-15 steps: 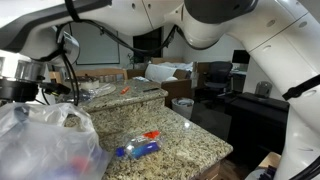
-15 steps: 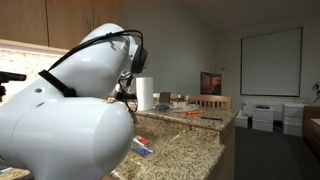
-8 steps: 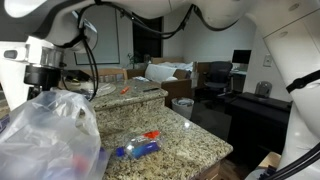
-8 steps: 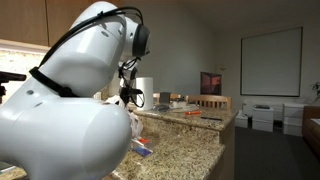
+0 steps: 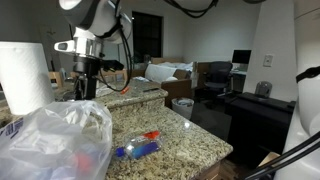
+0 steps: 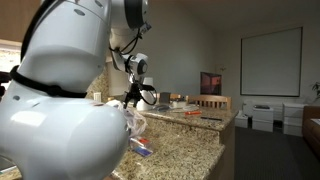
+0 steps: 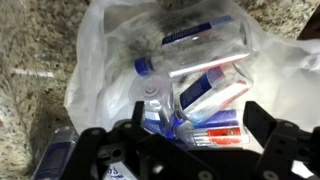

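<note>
Where the granite counter (image 5: 190,135) is spread below, the plastic bag (image 7: 110,40) is seen in the wrist view at twelve o'clock of the gripper (image 7: 185,145), whose jaws are held spread and empty; bottles (image 7: 155,95) are packed inside it.

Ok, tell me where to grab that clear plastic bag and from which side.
Pinch the plastic bag by its loose rim, coming down from above. Its mouth gapes up toward the open gripper, and the rim stands clear of the bottles and boxes inside, so probably nothing hard gets in the way.
</note>
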Controlling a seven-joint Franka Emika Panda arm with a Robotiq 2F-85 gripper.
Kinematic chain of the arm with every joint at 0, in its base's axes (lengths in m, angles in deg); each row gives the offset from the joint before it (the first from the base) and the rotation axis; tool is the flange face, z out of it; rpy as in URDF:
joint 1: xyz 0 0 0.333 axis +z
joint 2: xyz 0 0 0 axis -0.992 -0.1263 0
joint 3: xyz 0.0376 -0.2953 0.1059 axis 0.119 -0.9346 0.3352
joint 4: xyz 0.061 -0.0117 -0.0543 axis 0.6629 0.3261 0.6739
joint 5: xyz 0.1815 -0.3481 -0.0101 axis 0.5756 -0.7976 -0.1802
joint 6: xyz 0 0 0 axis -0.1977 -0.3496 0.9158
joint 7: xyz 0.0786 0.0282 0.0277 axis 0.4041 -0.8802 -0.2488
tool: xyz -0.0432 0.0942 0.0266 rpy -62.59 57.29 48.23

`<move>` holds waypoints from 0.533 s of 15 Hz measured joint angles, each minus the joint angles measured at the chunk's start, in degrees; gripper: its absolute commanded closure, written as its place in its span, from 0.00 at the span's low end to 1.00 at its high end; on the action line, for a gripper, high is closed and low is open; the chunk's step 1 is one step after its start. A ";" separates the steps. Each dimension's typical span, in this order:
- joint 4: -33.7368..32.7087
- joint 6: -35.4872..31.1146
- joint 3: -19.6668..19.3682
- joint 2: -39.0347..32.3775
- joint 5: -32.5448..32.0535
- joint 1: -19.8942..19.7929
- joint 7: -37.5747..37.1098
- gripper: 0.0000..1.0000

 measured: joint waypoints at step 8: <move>15.54 -1.09 -6.01 10.45 4.07 -1.39 2.50 0.00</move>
